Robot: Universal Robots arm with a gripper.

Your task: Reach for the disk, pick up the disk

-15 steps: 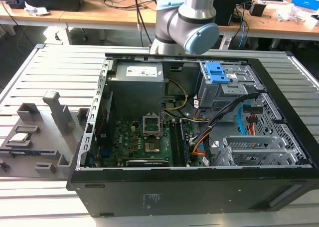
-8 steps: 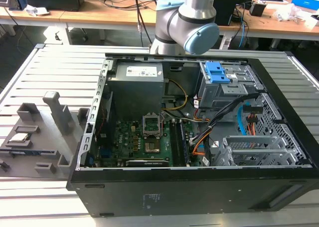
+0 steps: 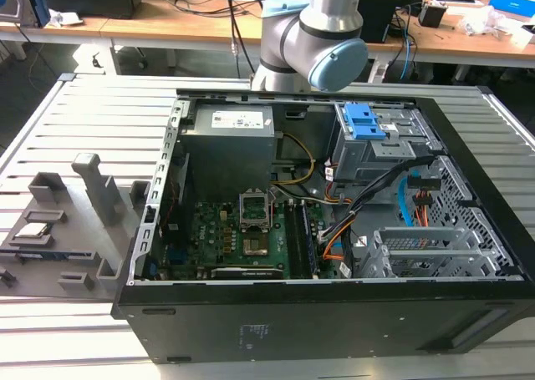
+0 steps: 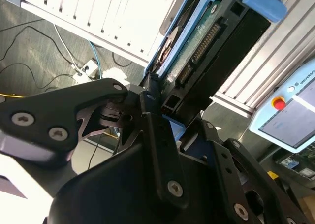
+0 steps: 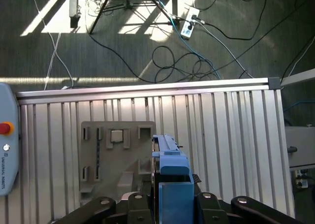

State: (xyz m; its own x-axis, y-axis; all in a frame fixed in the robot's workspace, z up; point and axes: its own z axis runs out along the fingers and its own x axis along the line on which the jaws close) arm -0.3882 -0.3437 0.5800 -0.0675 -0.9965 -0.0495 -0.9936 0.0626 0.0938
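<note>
The disk (image 4: 211, 37), a flat metal hard drive edged by a blue plastic frame, was clamped in the black gripper (image 4: 174, 118) of the grey robot arm (image 3: 313, 29), the jaws pressed against its two broad faces. In the second wrist view its green circuit-board side and a row of connector pins faced the camera. In the first wrist view the disk (image 5: 174, 179) appeared edge-on in the gripper (image 5: 172, 204), lifted clear above the ribbed aluminium table (image 5: 231, 135) and over the near edge of the grey plastic fixture tray (image 5: 118, 150). A small square silver chip (image 5: 116, 136) sat in one pocket of that tray, apart from the disk. A grey teach pendant with a red button (image 5: 5, 145) lay on the far side of the tray from the disk. Beyond the tray and the table's rim, black cables and a white power strip (image 5: 187, 29) were strewn over the dark floor. In the exterior view the tray (image 3: 58, 230) lay on the table (image 3: 50, 104) just beside the open black computer case (image 3: 334, 313), with the arm rising behind that case.
</note>
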